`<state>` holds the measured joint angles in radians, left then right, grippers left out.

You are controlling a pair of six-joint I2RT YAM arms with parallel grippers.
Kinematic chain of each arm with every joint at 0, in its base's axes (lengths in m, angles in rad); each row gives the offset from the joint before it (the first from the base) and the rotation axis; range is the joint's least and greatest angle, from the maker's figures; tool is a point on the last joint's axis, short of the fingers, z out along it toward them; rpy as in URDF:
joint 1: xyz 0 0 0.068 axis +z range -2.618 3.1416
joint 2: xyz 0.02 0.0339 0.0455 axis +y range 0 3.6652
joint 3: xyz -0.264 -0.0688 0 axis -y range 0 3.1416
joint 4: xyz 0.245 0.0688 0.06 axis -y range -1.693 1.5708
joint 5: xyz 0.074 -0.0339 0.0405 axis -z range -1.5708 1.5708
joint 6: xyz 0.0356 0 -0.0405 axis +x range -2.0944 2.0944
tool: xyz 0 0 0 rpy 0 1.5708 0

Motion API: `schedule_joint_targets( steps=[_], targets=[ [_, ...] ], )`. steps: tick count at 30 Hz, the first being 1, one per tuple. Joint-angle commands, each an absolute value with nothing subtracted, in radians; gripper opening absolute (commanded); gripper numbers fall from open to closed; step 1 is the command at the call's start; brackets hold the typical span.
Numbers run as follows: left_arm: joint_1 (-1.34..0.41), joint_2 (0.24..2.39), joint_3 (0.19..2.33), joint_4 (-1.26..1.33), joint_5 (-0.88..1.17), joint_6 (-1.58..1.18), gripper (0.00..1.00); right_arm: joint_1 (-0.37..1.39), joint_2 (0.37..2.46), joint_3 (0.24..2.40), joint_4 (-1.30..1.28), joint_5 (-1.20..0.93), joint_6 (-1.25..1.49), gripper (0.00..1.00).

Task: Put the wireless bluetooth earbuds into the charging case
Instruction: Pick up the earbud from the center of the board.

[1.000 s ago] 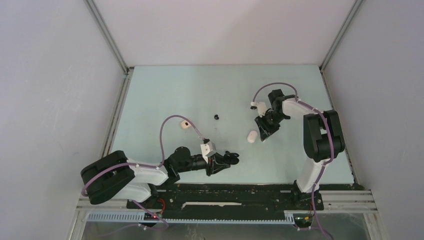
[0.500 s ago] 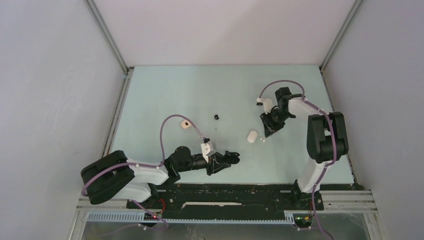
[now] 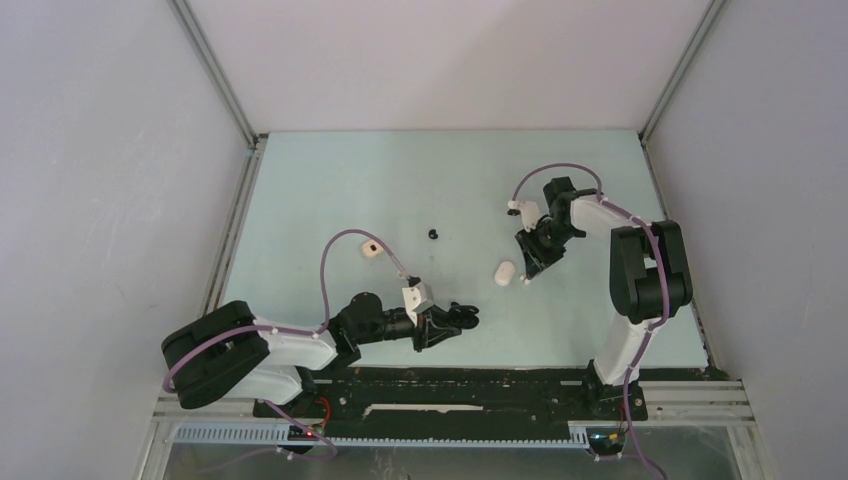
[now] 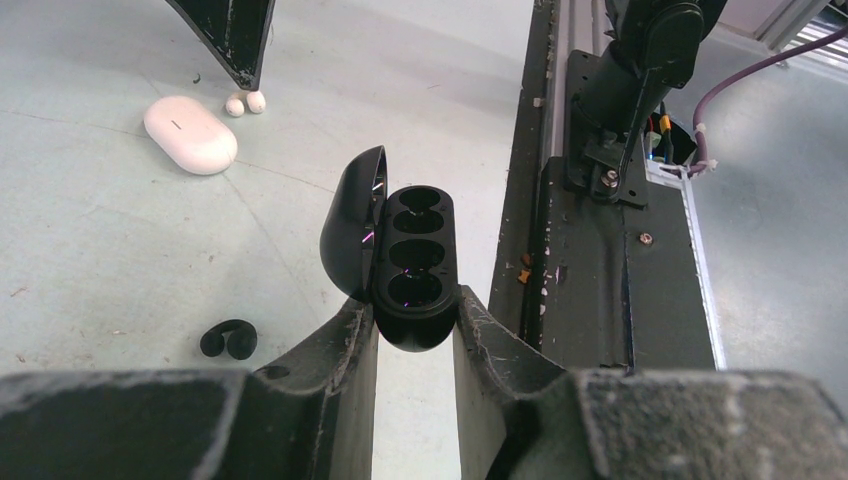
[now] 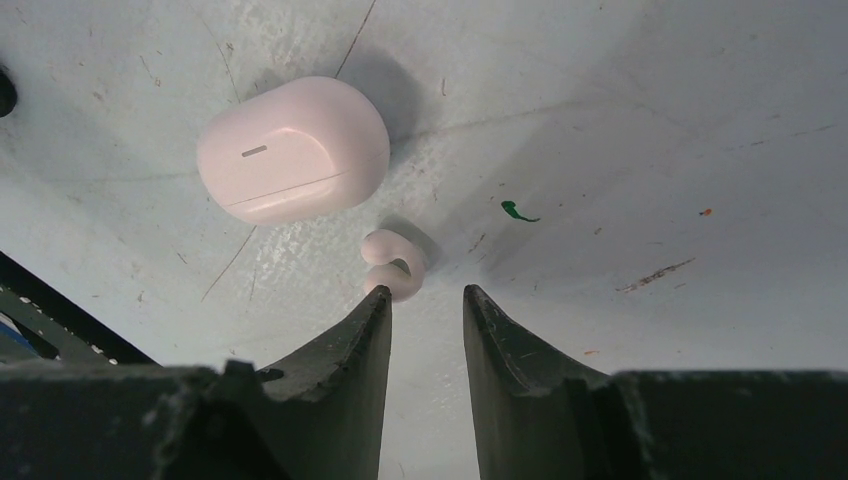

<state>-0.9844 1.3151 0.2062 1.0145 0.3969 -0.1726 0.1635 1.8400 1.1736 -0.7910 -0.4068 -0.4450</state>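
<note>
Pale green worktop (image 3: 330, 180), scuffed and scratched, bearing a small green mark (image 5: 513, 210). Grey walls (image 3: 100, 150) enclose it on three sides. A black base rail (image 3: 500, 385) runs along its near edge.

Black case (image 4: 410, 265) — glossy plastic; table (image 5: 650, 150) — scuffed, matt.
</note>
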Motion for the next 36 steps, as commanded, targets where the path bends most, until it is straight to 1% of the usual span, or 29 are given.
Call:
schedule_joint_targets(
  steps=[1,15,28,36],
  targets=[
    [-0.988,1.307,0.240,1.031,0.407,-0.142,0.00,0.174,1.857,1.198,-0.794,-0.400,-0.458,0.36],
    [-0.991,1.311,0.247,1.018,0.411,-0.137,0.00,0.179,1.864,1.198,-0.815,-0.434,-0.465,0.35],
    [-0.994,1.312,0.252,1.005,0.412,-0.133,0.00,0.187,1.849,1.198,-0.818,-0.483,-0.484,0.28],
    [-0.997,1.312,0.255,0.997,0.412,-0.132,0.00,0.193,1.849,1.197,-0.818,-0.497,-0.489,0.26]
  ],
)
